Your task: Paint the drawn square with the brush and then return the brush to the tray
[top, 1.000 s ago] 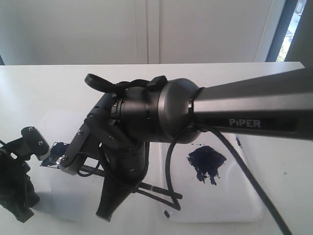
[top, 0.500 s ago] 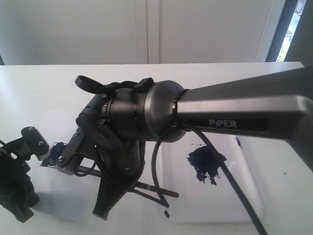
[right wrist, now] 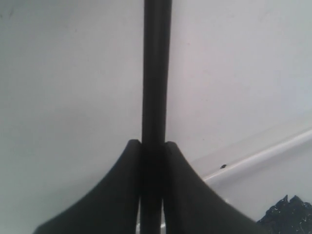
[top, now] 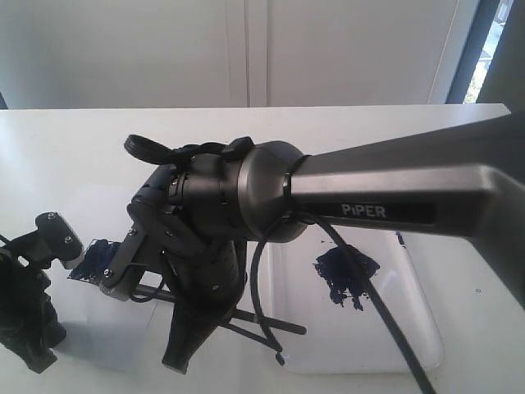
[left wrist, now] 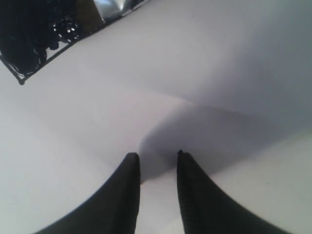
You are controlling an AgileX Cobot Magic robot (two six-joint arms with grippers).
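The drawn square on the white paper sheet is smeared dark blue; the left wrist view shows its corner with the brush's silver ferrule above it. My right gripper reaches across to the sheet and is shut on the black brush handle. The handle trails back toward the tray; my arm hides the bristles in the exterior view. The tray carries a dark blue paint blot. My left gripper stands open on the paper, holding nothing.
The large right arm spans the middle and covers much of the table. Its cable hangs over the tray. The left arm stands at the sheet's near left corner. The tray rim and blot edge show beside the right fingers.
The right arm has settled a little lower. More of the blue square now shows. The left arm has not moved.
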